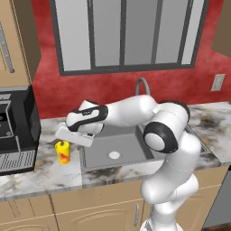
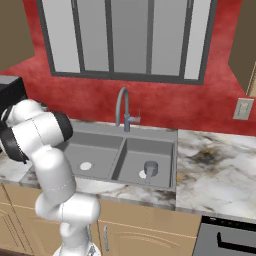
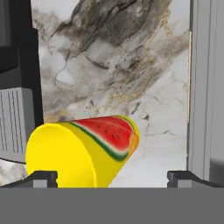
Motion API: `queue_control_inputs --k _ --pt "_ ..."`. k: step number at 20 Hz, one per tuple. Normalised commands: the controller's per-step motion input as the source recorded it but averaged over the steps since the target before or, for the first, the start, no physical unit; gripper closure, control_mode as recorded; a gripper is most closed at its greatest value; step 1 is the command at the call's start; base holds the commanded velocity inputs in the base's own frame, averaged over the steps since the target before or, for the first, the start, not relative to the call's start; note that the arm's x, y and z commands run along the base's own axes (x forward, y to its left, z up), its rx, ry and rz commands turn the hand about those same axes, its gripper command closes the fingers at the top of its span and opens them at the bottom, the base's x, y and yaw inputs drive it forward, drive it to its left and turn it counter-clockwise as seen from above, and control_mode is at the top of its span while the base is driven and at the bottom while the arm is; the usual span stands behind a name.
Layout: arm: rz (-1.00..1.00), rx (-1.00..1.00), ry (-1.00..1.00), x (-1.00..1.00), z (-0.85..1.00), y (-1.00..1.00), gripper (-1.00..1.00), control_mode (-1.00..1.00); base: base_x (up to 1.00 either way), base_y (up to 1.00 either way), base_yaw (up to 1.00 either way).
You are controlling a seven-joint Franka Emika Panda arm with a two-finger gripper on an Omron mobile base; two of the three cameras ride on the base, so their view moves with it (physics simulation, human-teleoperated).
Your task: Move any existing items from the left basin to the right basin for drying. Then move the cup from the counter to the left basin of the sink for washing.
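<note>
Marble counter [image 1: 36, 173], white-grey with dark brown veins: one, carrying the sink. Dark grey sink [image 2: 175, 150]: one, two basins. Left basin [image 2: 97, 150], wider, one white drain disc. Right basin [image 2: 157, 152], narrower, holding one small grey cylindrical item [image 2: 150, 169], detail indistinct. Cup [image 1: 62, 152]: one, bright yellow with a watermelon-slice mark, upright on the counter left of the sink. Gripper [image 3: 112, 177]: fingers spread wide, nothing held, above and off to the right of the cup; its tips partly cut off.
</note>
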Motion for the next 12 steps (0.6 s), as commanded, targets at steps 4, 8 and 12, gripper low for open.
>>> queue_control_inputs --k 4,8,12 --pt "0.0 0.0 0.0 0.12 -0.08 0.08 -1.0 -1.0 0.0 0.0 0.0" --pt "0.0 0.0 0.0 0.04 -0.08 0.03 -1.0 -1.0 0.0 0.0 0.0" --pt "0.0 0.0 0.0 0.02 -0.09 0.0 -1.0 -1.0 0.0 0.0 0.0"
